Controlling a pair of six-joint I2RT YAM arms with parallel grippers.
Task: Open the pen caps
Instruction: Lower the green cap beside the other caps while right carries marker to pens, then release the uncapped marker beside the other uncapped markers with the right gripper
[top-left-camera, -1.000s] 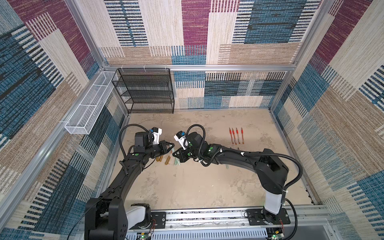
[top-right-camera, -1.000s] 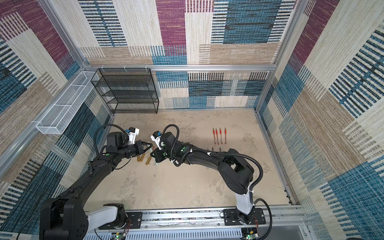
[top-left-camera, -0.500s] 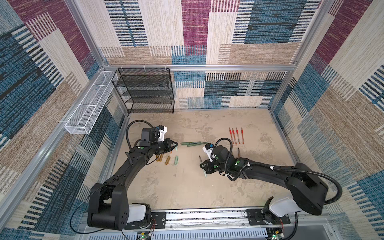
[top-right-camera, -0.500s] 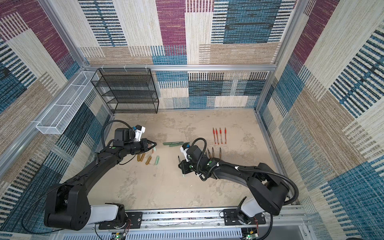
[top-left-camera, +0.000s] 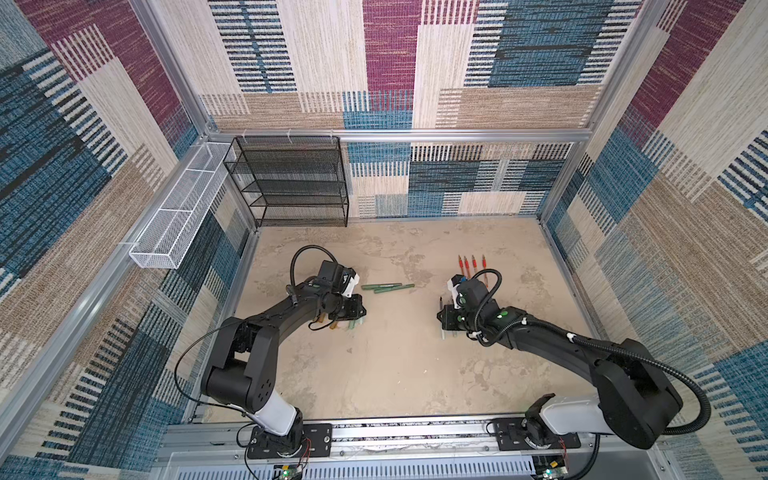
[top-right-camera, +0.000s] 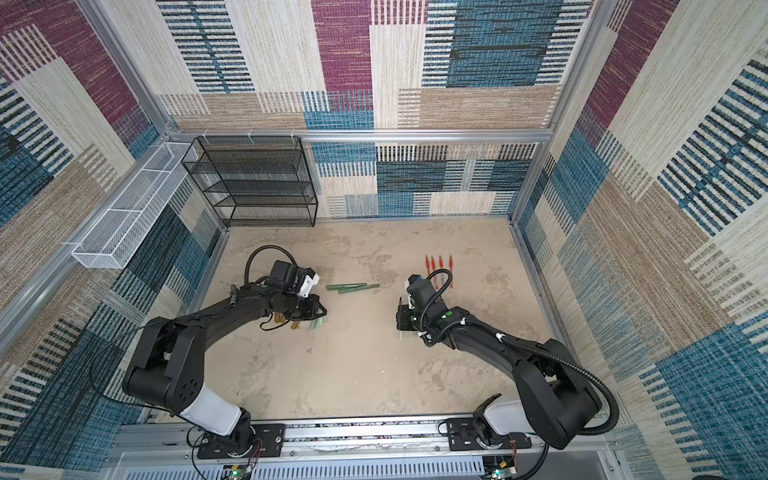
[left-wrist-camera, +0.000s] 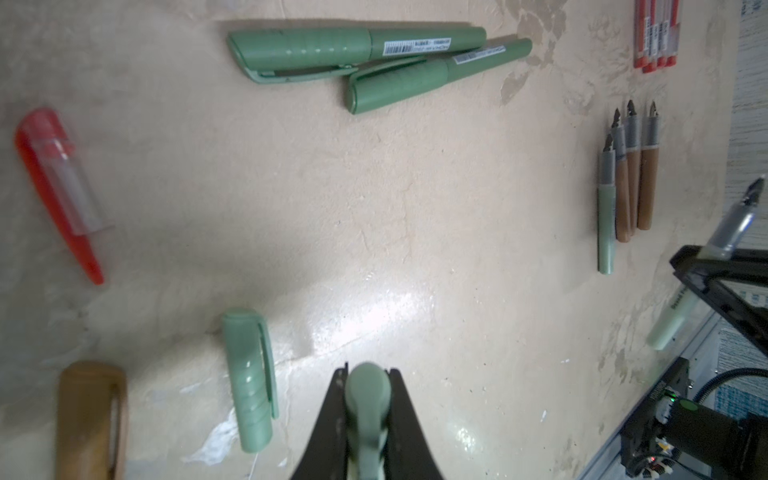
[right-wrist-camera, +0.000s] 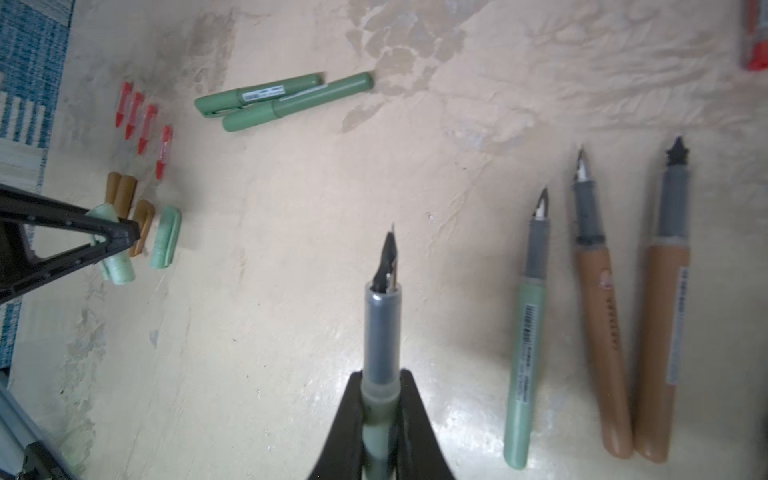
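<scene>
While patchwork woven walls (top-left-camera: 390, 62) ring the mottled beige tabletop (top-left-camera: 395, 374), my left gripper (left-wrist-camera: 368, 372) pinches a mint cap (left-wrist-camera: 368, 395) — my right gripper (right-wrist-camera: 381, 376) clamps an uncapped green pen (right-wrist-camera: 382, 332).

Bright, even, diffuse light fills both top views, casting only soft shadows on the worktop (top-left-camera: 395, 374) and bowing the frame posts (top-left-camera: 172, 70) towards the picture edges, while both wrist views show white glare on the worktop, out-of-focus fingers (left-wrist-camera: 328, 428) and a smeared red cap (left-wrist-camera: 58, 187).
</scene>
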